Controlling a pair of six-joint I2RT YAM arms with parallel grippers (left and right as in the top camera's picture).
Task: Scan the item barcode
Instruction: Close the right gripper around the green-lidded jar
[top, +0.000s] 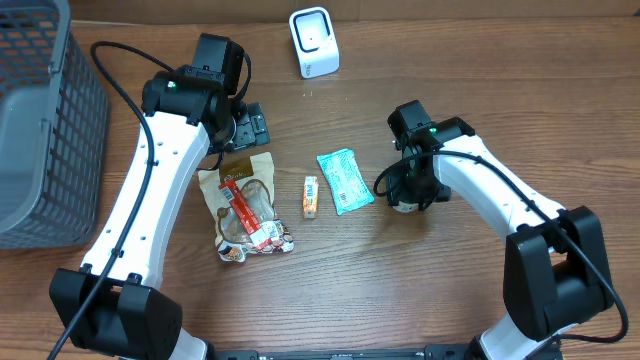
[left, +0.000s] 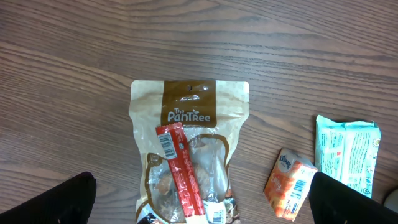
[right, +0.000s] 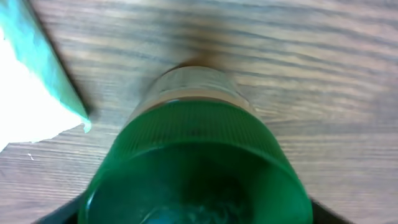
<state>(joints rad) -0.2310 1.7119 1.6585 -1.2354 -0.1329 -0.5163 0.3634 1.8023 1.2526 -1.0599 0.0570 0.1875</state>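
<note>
Two sets of jaws: left jaws wide open, empty, over the snack pouch (left: 189, 155) at left; right jaws straddle the green-capped jar (right: 193, 162) right of the teal packet (top: 345, 180), grip undeterminable; grasp step, likely; next needs firm closure, then barcode toward the far scanner (top: 313, 42).

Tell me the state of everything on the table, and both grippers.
Left gripper, open, empty.
Right gripper, around the jar, grip unclear.
Jar, green lid on, seems upright.
Snack pouch, lying flat, label up.
Red stick pack, lying on the pouch, barcode up.
Orange tissue pack, lying down, barcode showing.
Teal packet, lying flat.
Scanner, standing upright.
</note>
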